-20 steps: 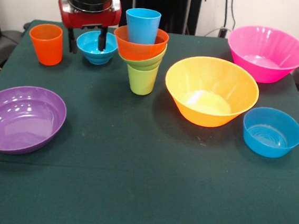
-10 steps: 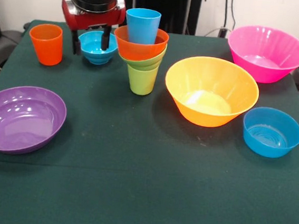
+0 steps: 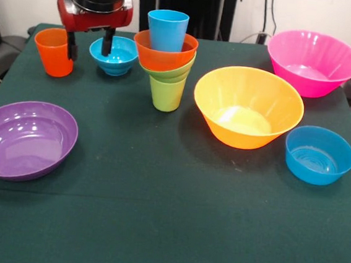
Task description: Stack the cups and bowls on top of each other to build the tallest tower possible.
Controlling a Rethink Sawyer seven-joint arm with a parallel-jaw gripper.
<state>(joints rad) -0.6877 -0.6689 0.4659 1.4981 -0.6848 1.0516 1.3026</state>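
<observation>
Red and black, the arm comes straight down, its tool (image 3: pixel 90 44) spread apart between the orange cup (image 3: pixel 54 51) and the small blue bowl (image 3: pixel 114 55). One finger (image 3: pixel 107 42) hangs well above the table. The tower (image 3: pixel 165 59) stands just right of the bowl on the green surface (image 3: pixel 169 199).

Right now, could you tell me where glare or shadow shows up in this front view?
Front view: bright glare patches sit on the inner floor of the yellow-orange bowl and the purple bowl; soft shadows fall on the green cloth beside the bowls; the gripper shows sharp, not smeared.
</observation>
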